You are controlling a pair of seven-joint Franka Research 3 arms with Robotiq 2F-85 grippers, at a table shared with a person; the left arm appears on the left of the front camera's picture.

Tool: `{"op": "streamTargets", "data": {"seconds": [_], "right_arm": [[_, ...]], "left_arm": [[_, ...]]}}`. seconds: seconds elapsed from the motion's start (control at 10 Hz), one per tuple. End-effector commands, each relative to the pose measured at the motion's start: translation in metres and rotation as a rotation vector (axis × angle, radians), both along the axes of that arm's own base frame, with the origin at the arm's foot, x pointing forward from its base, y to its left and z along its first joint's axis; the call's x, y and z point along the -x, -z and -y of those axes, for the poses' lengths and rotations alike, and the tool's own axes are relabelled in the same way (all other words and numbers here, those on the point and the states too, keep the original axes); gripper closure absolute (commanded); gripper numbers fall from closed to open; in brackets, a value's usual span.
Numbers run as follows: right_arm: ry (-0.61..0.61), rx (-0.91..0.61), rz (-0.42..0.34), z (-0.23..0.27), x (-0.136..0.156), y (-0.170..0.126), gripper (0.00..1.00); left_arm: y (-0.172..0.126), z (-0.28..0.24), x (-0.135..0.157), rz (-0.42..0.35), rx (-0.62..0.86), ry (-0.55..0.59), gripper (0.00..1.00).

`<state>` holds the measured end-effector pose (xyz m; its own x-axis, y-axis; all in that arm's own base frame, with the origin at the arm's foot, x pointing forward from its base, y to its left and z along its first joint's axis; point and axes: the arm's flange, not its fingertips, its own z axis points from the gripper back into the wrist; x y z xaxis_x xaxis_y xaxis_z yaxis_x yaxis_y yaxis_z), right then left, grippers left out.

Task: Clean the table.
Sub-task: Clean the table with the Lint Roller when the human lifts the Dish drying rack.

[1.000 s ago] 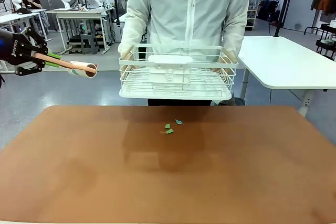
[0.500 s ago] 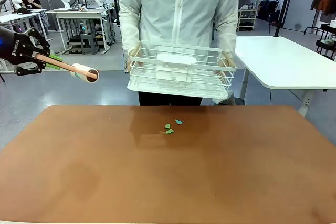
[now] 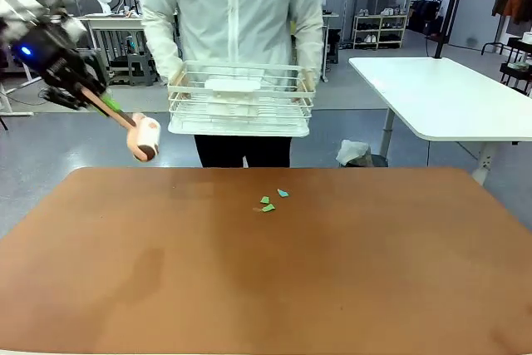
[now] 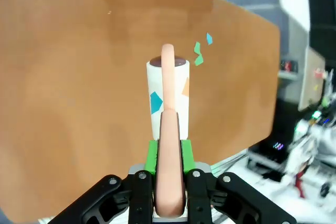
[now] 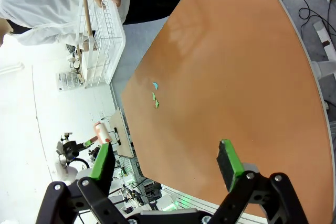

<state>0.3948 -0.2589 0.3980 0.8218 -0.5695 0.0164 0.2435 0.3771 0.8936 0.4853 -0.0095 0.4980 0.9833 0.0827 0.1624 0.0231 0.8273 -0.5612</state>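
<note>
The reddish-brown table (image 3: 349, 272) carries a few small green and teal paper scraps (image 3: 270, 201) near the middle of its far edge. My left gripper (image 3: 93, 93) hangs above the far left corner, shut on the pink handle of a lint roller (image 3: 145, 139), whose white head tilts down toward the tabletop. In the left wrist view the roller (image 4: 167, 98) sticks out from the gripper (image 4: 169, 157), with the scraps (image 4: 198, 55) just beyond its tip. My right gripper (image 5: 165, 163) stands open and high over the table (image 5: 236, 77), holding nothing; the scraps (image 5: 155, 98) lie far from it.
A person in a white jacket stands behind the far edge, holding a white wire basket (image 3: 239, 99) with both hands at waist height. A white-topped table (image 3: 449, 97) stands at the back right.
The person has stepped to the left with the basket, raising it away from the table. My left arm has swung down and inward, so the roller now tilts downward instead of lying level.
</note>
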Motion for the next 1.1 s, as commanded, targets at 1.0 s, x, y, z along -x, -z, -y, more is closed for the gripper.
{"op": "streamTargets", "data": {"seconds": [1.0], "right_arm": [[-0.004,-0.003,0.01,0.0,0.003,-0.003,0.0]], "left_arm": [[0.072,0.054,-0.072,0.042,-0.052,0.09,0.79]]}}
